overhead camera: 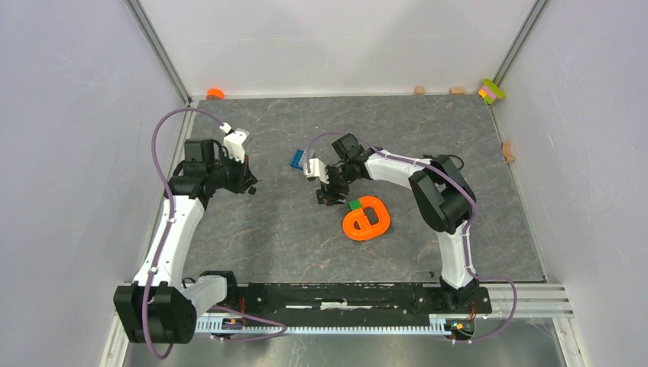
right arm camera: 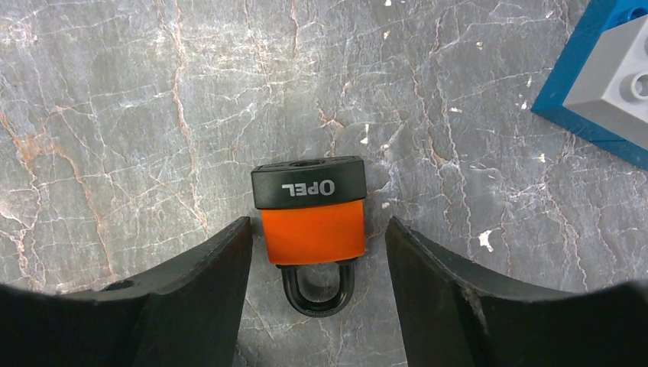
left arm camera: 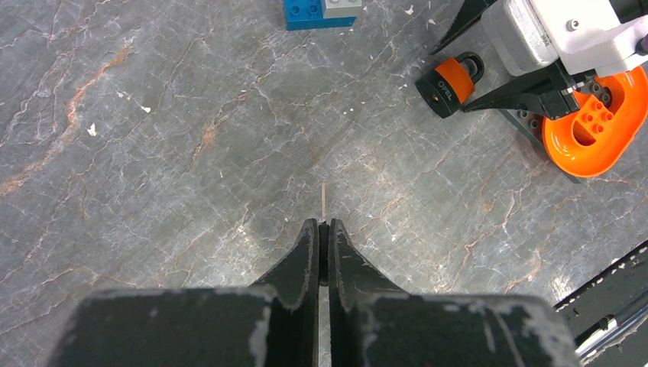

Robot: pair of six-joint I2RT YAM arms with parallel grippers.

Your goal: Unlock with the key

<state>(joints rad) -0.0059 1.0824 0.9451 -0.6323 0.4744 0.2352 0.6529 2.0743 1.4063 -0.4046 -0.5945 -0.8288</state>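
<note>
The key (left arm camera: 323, 200) is pinched in my left gripper (left arm camera: 323, 224): its black head sits between the shut jaws and its thin silvery blade pokes out ahead. That gripper (overhead camera: 251, 187) hovers over the left part of the mat, well apart from the lock. The small orange padlock (right arm camera: 312, 222) with a black base and black shackle lies flat on the mat, seen too from the left wrist as a padlock (left arm camera: 449, 82). My right gripper (right arm camera: 317, 223) stands open astride it, a finger on each side with a gap to the orange body. From above, the right gripper (overhead camera: 328, 197) hides the padlock.
An orange ring-shaped piece (overhead camera: 367, 218) carrying a green brick (overhead camera: 355, 205) lies just right of the right gripper. A blue and grey brick (overhead camera: 298, 159) sits behind it. Small blocks (overhead camera: 419, 90) and a coloured brick (overhead camera: 492, 90) line the back edge. An orange cap (overhead camera: 215, 93) sits back left.
</note>
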